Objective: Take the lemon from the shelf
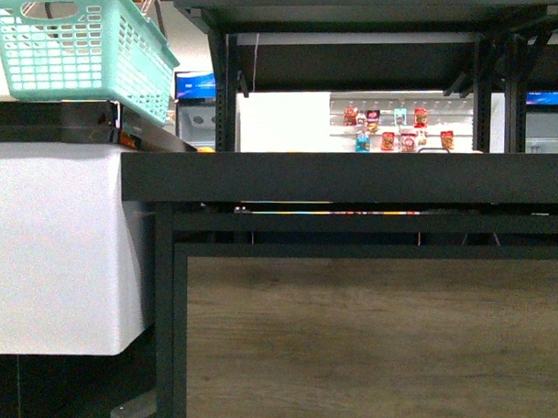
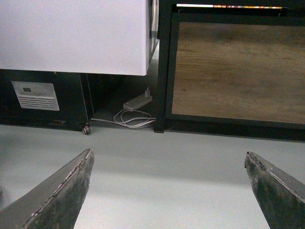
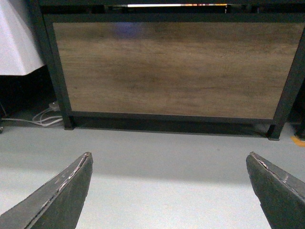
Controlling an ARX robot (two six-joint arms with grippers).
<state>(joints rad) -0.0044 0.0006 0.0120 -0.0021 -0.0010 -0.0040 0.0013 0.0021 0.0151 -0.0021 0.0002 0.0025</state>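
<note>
Left tool (image 2: 167, 153) released, jaws wide, nothing between them, over grey floor (image 2: 157, 191); a white cable (image 2: 135, 119) lies coiled beyond, by a black post. Right tool (image 3: 169, 155) likewise released, facing the wood panel (image 3: 171, 67). The shelf (image 1: 353, 175) has its surface's front edge at camera height, hiding the top. A teal basket (image 1: 83, 46) sits past the left corner, above a white cabinet (image 1: 58, 247). The lemon shows in no view; cannot tell its place.

Dark, scuffed, wedge-shaped claw fingers (image 2: 52, 205)
</note>
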